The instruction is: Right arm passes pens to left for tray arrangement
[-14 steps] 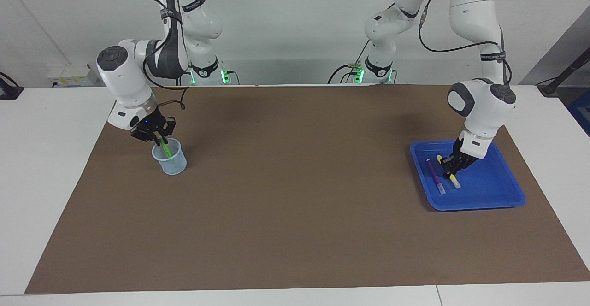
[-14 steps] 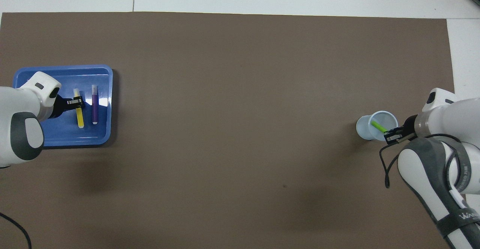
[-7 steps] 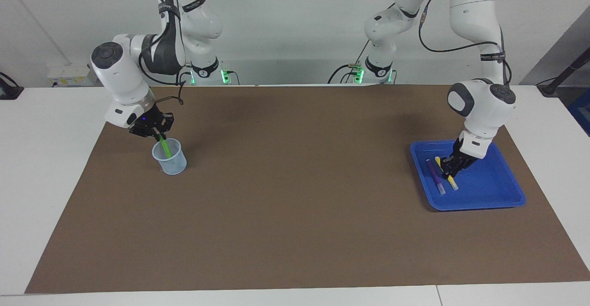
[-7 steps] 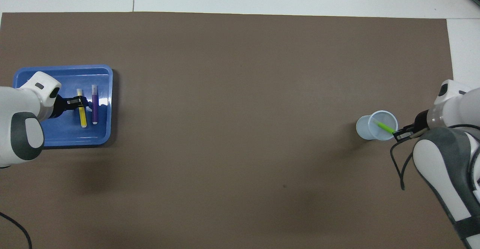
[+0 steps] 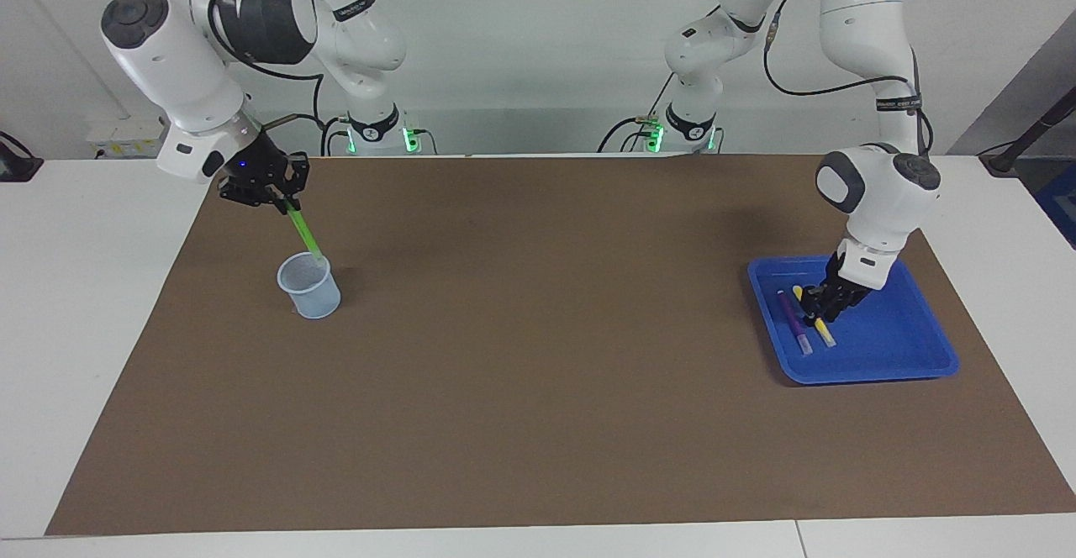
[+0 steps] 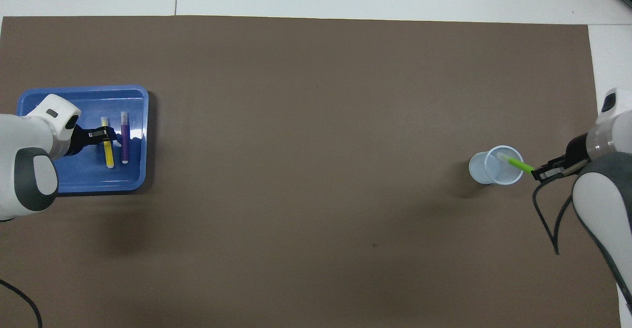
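facing view: right pincer [image 5: 277, 197] clamps green pen [image 5: 306, 236] over cup [image 5: 309, 286]; left pincer [image 5: 820, 313] hides the yellow pen's [image 5: 825, 334] middle, fingers unclear

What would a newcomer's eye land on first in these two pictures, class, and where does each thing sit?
First the bright green pen, gripped by the right gripper and raised over the clear cup at the right arm's end of the table, its lower tip at the cup's mouth. Next the blue tray at the left arm's end, where a purple pen and a yellow pen lie side by side, the left gripper low over the yellow one.
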Controlling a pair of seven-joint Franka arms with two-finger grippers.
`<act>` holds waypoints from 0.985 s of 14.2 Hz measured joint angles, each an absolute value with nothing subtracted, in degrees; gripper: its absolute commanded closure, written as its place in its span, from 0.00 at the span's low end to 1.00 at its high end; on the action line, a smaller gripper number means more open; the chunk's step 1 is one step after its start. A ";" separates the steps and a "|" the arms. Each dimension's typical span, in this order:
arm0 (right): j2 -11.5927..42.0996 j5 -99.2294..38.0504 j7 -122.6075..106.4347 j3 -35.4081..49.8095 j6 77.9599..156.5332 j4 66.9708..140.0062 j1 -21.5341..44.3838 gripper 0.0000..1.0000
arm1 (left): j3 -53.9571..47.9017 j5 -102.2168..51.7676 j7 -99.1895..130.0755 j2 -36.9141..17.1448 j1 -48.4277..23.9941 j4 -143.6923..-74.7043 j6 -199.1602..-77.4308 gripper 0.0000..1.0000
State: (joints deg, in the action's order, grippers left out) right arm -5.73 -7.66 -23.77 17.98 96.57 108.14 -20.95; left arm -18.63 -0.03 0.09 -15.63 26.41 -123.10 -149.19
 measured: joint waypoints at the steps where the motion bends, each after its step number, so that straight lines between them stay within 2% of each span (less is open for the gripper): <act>1: -5.73 -9.61 -22.07 18.26 96.57 107.95 -20.48 1.00 | -18.63 -0.03 0.09 -15.63 26.41 -123.10 -149.20 0.45; 5: -5.67 -20.17 -10.66 18.67 98.11 107.83 -16.51 1.00 | -18.69 -0.03 0.10 -15.63 26.13 -123.10 -149.20 0.44; 8: -5.43 -24.31 3.06 18.85 102.99 107.90 -10.76 1.00 | -18.79 -0.03 0.88 -15.04 25.65 -123.11 -148.29 0.43; 11: -5.16 -26.86 16.01 19.06 109.16 108.18 -4.72 1.00 | -18.88 -0.02 2.08 -12.37 24.56 -123.09 -144.41 0.43; 14: -5.08 -30.88 23.14 19.06 114.04 109.17 -1.91 1.00 | -18.96 -0.02 3.71 -8.41 23.58 -122.98 -138.60 0.43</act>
State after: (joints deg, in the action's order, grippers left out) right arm -5.08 -30.88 23.14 19.06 114.04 109.17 -1.91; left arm -18.96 -0.02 3.71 -8.41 23.58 -122.98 -138.60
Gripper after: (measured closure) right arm 0.833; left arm 0.392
